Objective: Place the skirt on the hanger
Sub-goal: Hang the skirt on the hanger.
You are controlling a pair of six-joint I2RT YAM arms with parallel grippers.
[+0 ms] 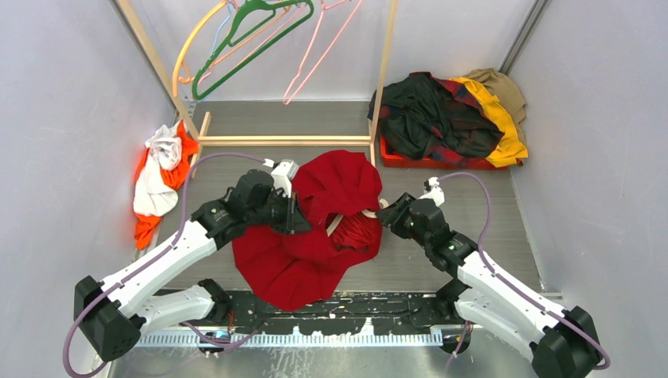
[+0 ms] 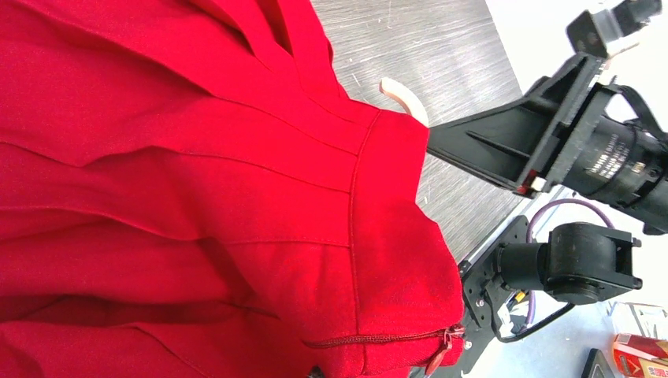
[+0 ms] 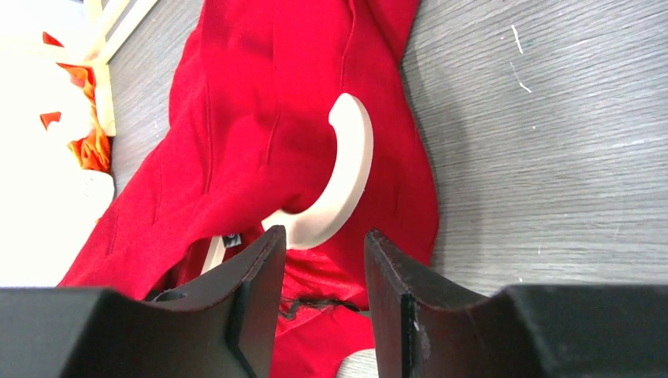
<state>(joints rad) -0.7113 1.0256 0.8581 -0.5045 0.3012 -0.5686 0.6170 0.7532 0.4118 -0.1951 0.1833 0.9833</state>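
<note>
— Where's the bright-red pleated fabric skirt [image 1: 299, 268]?
— Bunched mid-table, the left gripper [image 1: 299, 219] clamped shut on it near its middle
— And the thin cream hanger [image 3: 346, 173]?
— Inside it, curved hook poking out at 3 o'clock, before the right gripper [image 3: 319, 236], jaws parted and empty

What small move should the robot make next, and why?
Probably ease the right gripper forward and close it on the hanger: its jaws stand open just short of the hook, which pokes out of the skirt that the left gripper holds.
</note>
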